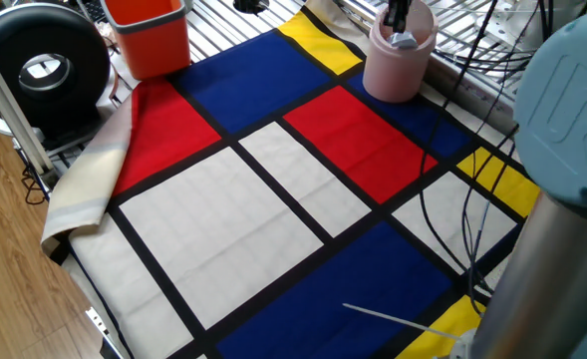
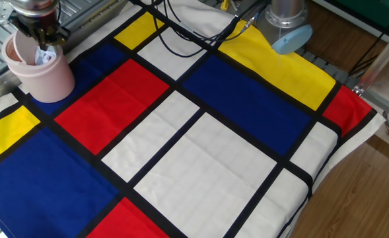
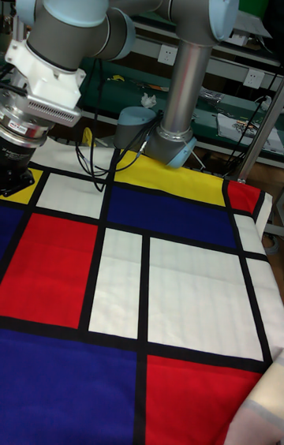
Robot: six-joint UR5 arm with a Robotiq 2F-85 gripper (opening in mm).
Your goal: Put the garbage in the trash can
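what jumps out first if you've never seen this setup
The tablecloth grabs the eye first: bold red, blue, yellow and white blocks with black lines, covering the table. Next is the pale pink trash can at a far corner, with the gripper just above its open top and the white garbage inside. An orange bin stands at another corner.

An orange bin [image 1: 151,35] stands at the cloth's [image 1: 213,214] far corner, a black round device [image 1: 42,68] beside it; black cables [image 2: 194,30] trail across the yellow patch.
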